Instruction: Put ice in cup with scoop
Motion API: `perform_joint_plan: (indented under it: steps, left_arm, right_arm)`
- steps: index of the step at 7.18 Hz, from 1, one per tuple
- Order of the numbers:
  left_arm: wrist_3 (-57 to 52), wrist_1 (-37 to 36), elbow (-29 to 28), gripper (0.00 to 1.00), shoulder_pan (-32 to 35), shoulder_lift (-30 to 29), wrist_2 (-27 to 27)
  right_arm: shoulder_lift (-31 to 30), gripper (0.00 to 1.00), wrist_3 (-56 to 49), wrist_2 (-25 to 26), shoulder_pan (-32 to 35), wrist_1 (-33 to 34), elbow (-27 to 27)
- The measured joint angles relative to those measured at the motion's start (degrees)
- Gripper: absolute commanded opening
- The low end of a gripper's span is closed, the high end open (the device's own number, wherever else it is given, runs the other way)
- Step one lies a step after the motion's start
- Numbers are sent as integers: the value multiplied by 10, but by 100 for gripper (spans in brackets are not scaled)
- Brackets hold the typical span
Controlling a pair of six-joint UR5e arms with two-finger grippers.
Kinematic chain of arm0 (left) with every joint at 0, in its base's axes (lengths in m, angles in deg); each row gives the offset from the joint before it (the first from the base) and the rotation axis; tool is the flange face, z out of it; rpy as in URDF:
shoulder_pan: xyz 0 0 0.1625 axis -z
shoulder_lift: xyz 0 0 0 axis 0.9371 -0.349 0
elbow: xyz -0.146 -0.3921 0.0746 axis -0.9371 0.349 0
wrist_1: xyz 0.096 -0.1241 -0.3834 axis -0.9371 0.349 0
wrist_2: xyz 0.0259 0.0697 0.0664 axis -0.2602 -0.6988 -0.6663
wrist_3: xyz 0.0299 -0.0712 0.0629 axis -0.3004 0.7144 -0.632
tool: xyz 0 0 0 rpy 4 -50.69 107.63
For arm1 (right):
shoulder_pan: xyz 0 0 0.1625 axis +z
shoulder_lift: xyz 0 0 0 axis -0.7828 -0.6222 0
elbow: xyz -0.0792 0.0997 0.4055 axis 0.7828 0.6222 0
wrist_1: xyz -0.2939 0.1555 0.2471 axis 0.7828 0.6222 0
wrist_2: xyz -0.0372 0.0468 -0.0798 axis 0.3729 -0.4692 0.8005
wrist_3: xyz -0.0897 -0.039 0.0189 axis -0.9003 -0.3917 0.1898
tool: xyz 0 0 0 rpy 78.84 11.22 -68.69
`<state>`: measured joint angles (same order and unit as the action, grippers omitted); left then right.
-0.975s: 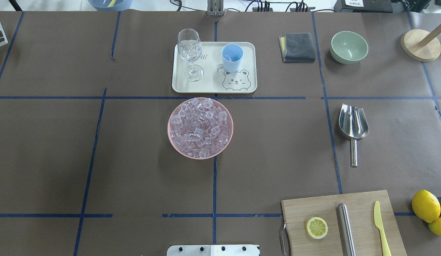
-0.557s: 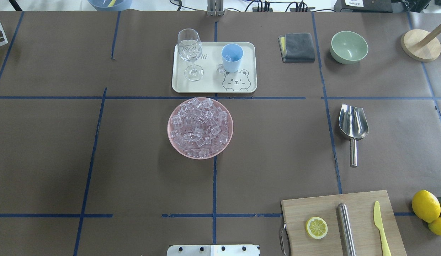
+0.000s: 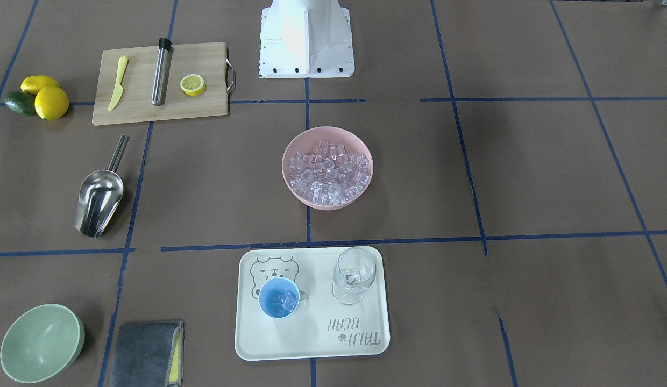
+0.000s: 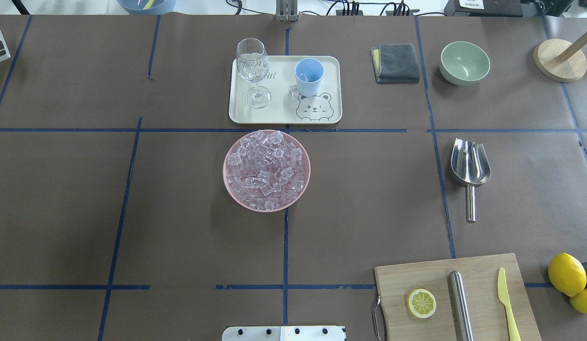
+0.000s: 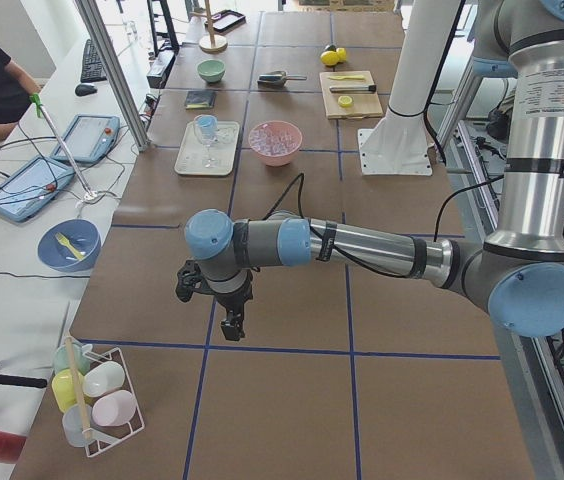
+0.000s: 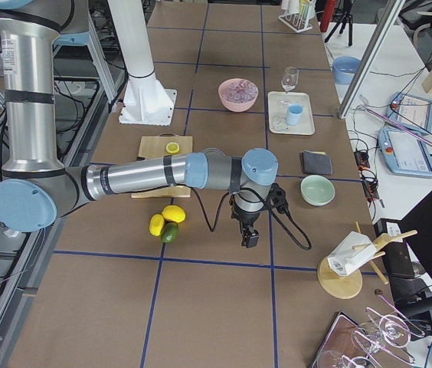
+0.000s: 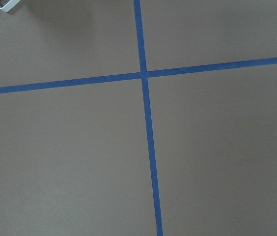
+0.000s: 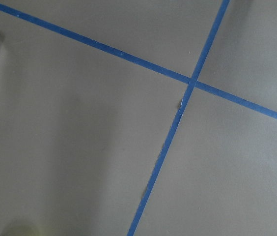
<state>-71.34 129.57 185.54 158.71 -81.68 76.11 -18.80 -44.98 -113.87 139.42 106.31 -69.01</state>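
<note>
The ice point(image 4: 266, 170) fills a pink bowl point(image 4: 226, 182) at the table's middle. The light-blue cup point(image 4: 308, 77) stands upright on a white tray point(image 4: 279, 111) behind the bowl. In the front-facing view the cup point(image 3: 279, 299) holds a few cubes. One cube point(image 4: 293, 93) lies on the tray beside it. The steel scoop point(image 4: 470, 166) lies flat on the table at the right, with nothing holding it. My left gripper point(image 5: 230, 325) shows only in the exterior left view, my right gripper point(image 6: 247, 239) only in the exterior right view. Both hang over bare table far from these things. I cannot tell whether either is open or shut.
A wine glass point(image 4: 252, 71) stands on the tray. A grey cloth point(image 4: 396, 63) and a green bowl point(image 4: 464, 62) are at the back right. A cutting board point(image 4: 416, 274) with a lemon slice, a steel cylinder point(image 4: 460, 303) and a yellow knife is at the front right, with lemons point(image 4: 566, 274) beside it.
</note>
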Motion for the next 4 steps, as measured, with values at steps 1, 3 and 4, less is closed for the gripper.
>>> perform_joint_plan:
  steps: [1, 3, 4]
  left_arm:
    - [-10, 0, 0, 100, 5, 0, 0]
    - [-42, -1, -2, 100, 16, 0, 0]
    - [-48, -1, -3, 100, 19, 2, 2]
  right_arm:
    - [-2, 100, 2, 0, -2, -5, 0]
    - [-4, 100, 5, 0, -6, -7, -3]
    - [-4, 100, 15, 0, -10, -9, -6]
